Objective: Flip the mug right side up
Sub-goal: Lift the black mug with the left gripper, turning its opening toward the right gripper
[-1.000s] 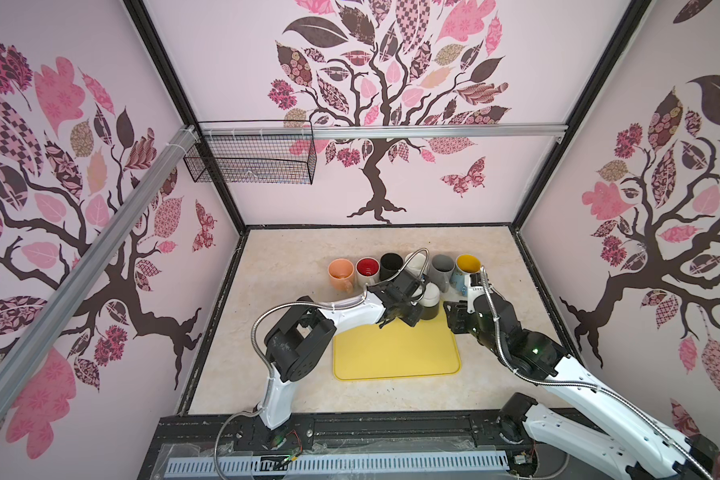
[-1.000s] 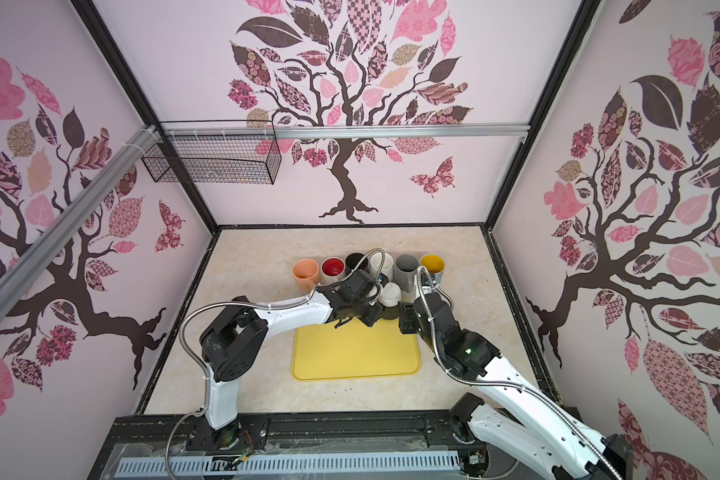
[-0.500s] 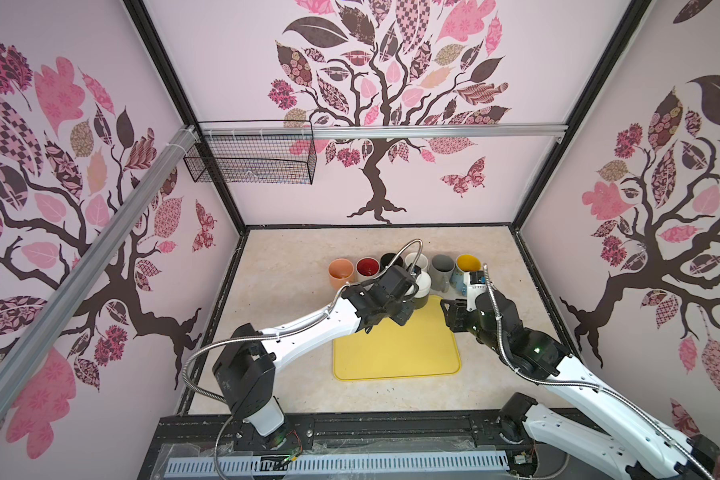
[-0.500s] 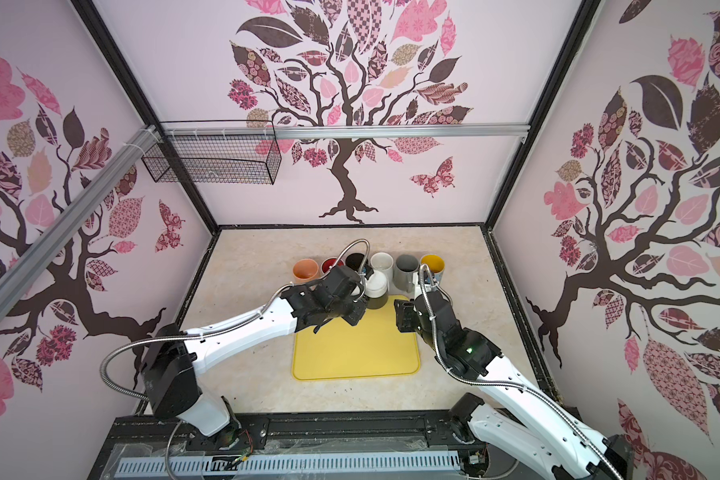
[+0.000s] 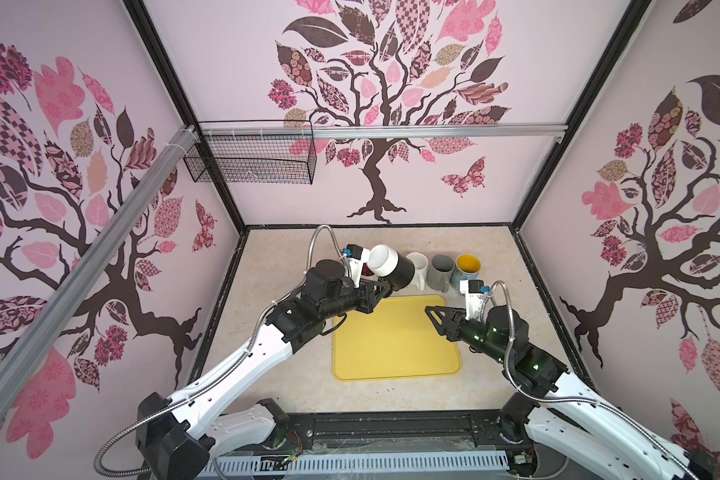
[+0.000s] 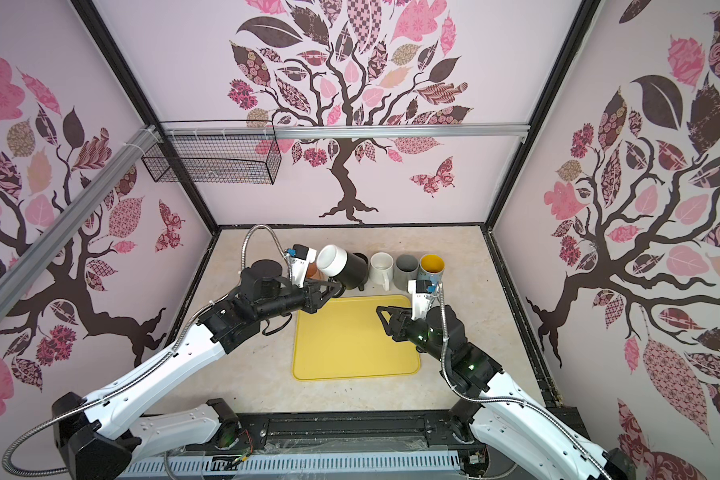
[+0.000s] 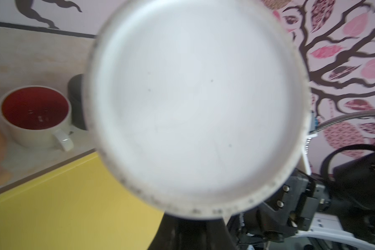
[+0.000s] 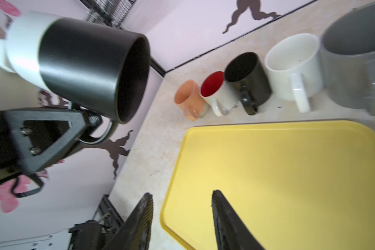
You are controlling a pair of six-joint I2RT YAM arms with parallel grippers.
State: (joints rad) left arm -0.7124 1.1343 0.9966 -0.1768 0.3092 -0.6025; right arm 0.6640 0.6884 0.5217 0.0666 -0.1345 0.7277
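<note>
One second back I had mug (image 5: pixel 391 268) base-up at tray (image 5: pixel 395 357) back edge. Now left hand (image 5: pixel 385 287), clamped on handle (image 8: pixel 102 134), holds it aloft, tipped sideways, mouth toward right arm. Roughly half turned, I judge. Right hand (image 5: pixel 431 312) apart, empty, over tray.

The blurred mug (image 7: pixel 195 108) blocks most of the left wrist view; the orange mug (image 8: pixel 355 54) is cut off.
</note>
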